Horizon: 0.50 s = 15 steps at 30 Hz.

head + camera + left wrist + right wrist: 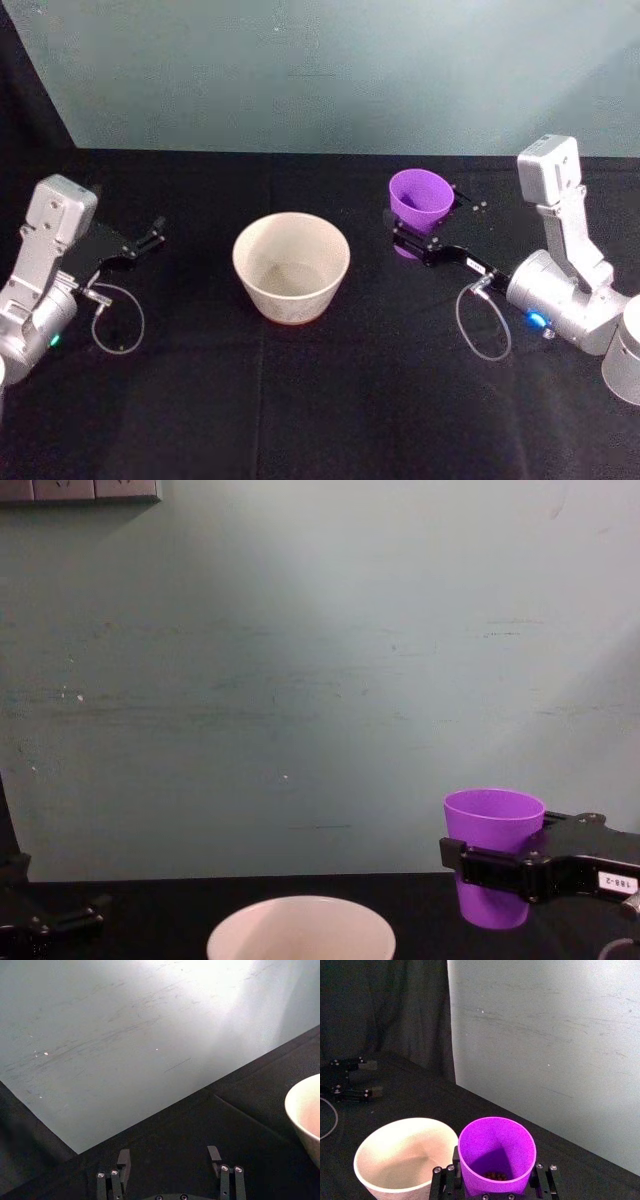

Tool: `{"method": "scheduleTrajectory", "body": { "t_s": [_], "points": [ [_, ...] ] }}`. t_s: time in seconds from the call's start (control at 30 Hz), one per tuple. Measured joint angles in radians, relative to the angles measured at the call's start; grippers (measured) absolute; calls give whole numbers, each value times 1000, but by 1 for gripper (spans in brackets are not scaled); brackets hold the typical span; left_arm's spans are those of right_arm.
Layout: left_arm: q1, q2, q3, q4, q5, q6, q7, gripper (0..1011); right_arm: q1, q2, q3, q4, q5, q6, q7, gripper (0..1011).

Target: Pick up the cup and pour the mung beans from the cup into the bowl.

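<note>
On a black-draped table (300, 400), a cream bowl (291, 266) stands upright at the centre, nearest the robot's body. To its left the left gripper (150, 235) rests low over the cloth, well apart from the bowl, with its fingers spread and nothing between them. To the bowl's right and slightly farther back, the right gripper (425, 212) is clamped around a purple cup (420, 197), one black finger on each side of its wall. The cup is roughly upright, mouth up, just beside the bowl without touching it. Its base is clear of the cloth. In the right wrist view a few dark beans (495, 1176) lie in the cup's bottom. A pale green wall (320, 70) rises behind the table.
</note>
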Motion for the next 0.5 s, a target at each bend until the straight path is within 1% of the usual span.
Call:
{"method": "scheduleTrajectory", "body": {
  "t_s": [0.5],
  "points": [
    [0,0,0,0,0,0,0,1000,0,0,0,0,0,0,1,726]
  ]
}}
